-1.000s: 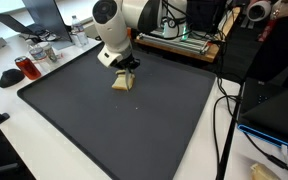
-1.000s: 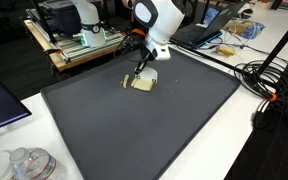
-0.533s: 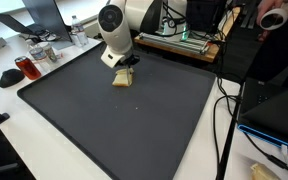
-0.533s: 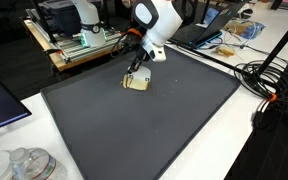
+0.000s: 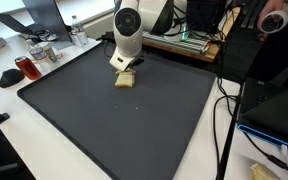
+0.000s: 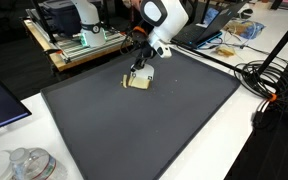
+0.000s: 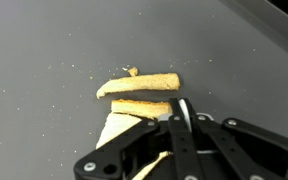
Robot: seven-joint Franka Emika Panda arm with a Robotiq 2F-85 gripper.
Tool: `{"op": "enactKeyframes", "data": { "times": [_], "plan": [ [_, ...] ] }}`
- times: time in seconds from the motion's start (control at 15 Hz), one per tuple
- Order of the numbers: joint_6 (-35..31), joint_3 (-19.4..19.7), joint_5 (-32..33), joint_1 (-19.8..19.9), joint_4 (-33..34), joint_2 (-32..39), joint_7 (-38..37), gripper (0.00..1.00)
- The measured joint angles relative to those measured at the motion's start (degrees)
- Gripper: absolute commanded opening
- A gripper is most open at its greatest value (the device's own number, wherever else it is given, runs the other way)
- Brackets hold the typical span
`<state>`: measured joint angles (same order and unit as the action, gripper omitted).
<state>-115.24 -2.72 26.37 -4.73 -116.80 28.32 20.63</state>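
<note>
Swung over since a second ago, my arm now stands more upright above the bread (image 5: 125, 79), which has barely shifted.

My end effector (image 5: 133, 66) is low over the bread in both exterior views, its fingers pressed together with a thin, pale blade-like tool between them. From the wrist, the tip (image 7: 184, 108) sits just beside the right end of the crusty strips (image 7: 139, 86), which lie ahead and to the left, while a paler piece runs back under my fingers. The bread rests on the black mat (image 6: 134, 130) covering the counter (image 5: 29, 140), near its far edge.
</note>
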Motion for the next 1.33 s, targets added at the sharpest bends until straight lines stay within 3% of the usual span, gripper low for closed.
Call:
{"op": "enactKeyframes", "data": {
  "times": [0.93, 1.33],
  "plan": [
    [-5.4, -1.2, -0.7, 0.2, 1.6, 0.7, 0.0, 0.01],
    [0.3, -1.0, 3.2, -2.4, 3.9, 2.4, 0.0, 0.01]
  ]
}}
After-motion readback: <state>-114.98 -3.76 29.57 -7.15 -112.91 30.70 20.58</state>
